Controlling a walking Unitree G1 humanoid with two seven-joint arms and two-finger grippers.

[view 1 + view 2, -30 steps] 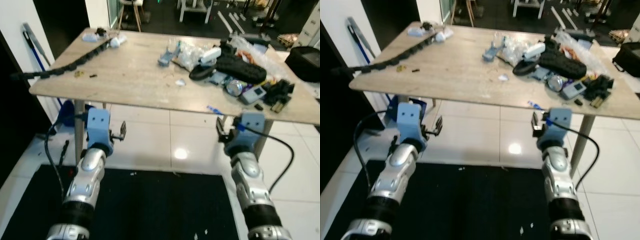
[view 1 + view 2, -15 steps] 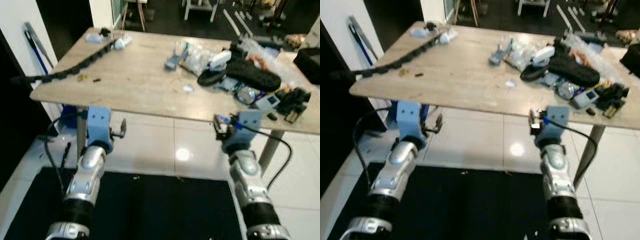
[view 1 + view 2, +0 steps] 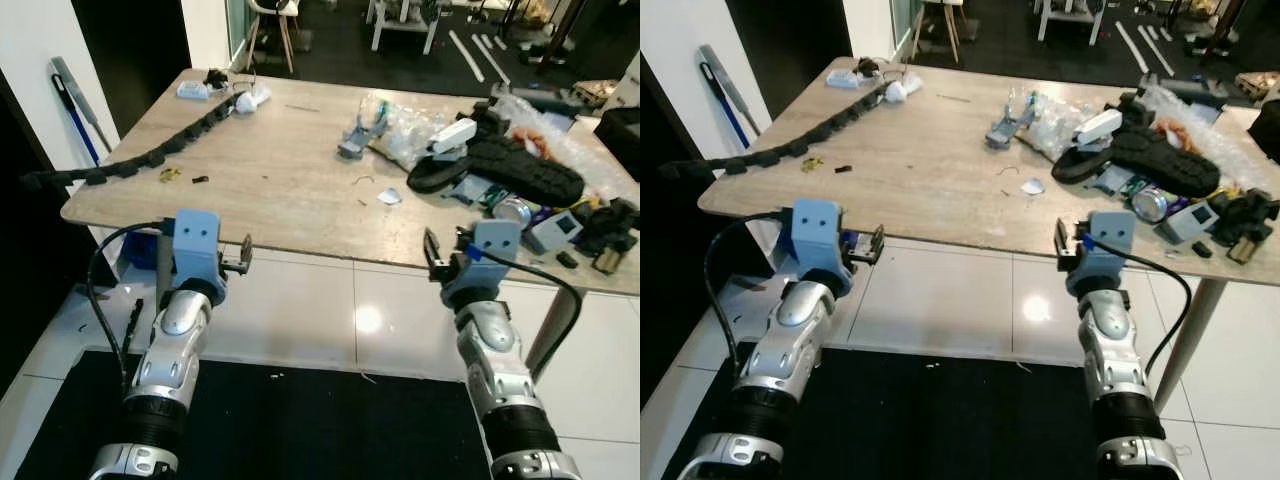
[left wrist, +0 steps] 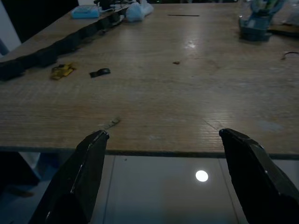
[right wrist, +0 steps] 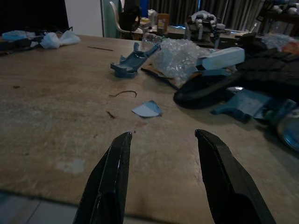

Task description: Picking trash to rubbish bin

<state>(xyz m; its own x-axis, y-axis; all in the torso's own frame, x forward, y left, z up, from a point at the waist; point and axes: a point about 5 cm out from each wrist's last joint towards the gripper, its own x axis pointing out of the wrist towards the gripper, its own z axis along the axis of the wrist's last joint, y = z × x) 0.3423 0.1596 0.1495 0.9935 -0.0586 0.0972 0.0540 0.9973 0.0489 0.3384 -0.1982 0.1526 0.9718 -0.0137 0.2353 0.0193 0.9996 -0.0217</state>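
A wooden table (image 3: 280,190) carries scattered litter: a small pale-blue paper scrap (image 3: 389,197) (image 5: 146,109), a clear crumpled plastic bag (image 3: 405,120) (image 5: 177,56), a white tissue wad (image 3: 250,98), and a yellow scrap (image 4: 61,70) beside a black chip (image 4: 99,73). My left gripper (image 4: 163,140) is open just before the table's front edge, near its left end. Also open, my right gripper (image 5: 161,140) hovers at the front edge, pointing toward the paper scrap. Neither holds anything.
A black cable chain (image 3: 150,160) runs along the table's left side. A blue plastic part (image 3: 352,145), a black rubber-soled shoe (image 3: 520,165), a can (image 3: 510,210) and small devices crowd the right. A blue-handled tool (image 3: 75,100) leans on the wall. A black mat (image 3: 300,420) lies underfoot.
The whole view has shifted: the table now sits lower and nearer in the picture. Both arms hold the same raised pose with open fingers.
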